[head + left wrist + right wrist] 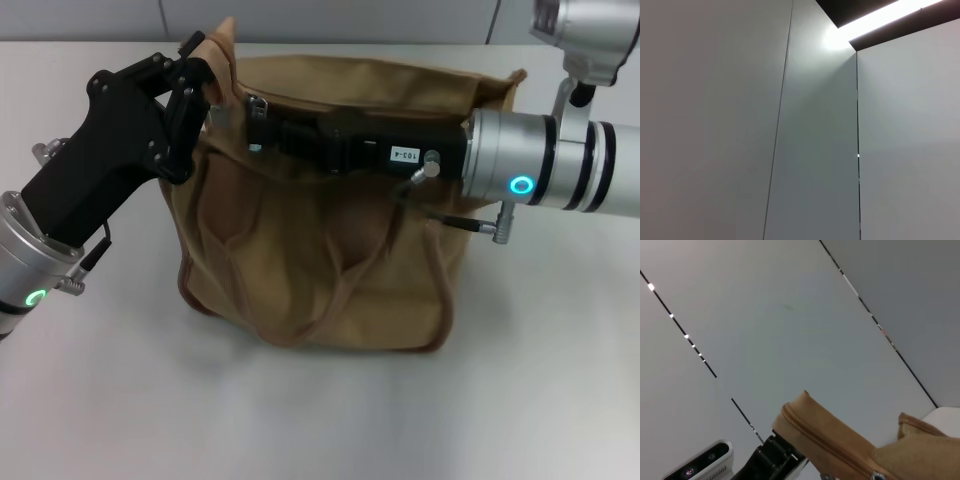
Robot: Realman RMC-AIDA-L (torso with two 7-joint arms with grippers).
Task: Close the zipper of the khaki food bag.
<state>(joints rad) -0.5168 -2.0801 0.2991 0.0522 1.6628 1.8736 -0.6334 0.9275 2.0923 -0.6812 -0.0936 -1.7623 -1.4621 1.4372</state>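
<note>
Left gripper [205,95] pinches the boxy tan canvas food bag's [320,270] corner taut; right gripper [262,128] meets the shiny silver zipper pull [258,105], closure indiscernible.

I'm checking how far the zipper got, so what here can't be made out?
- Head view: the right gripper lies along the khaki food bag's top and covers most of the zipper; open or closed length unclear.
- Head view: the left gripper holds the bag's corner; the fabric hides its grip.
- Left wrist view: only wall panels and a ceiling light.
</note>
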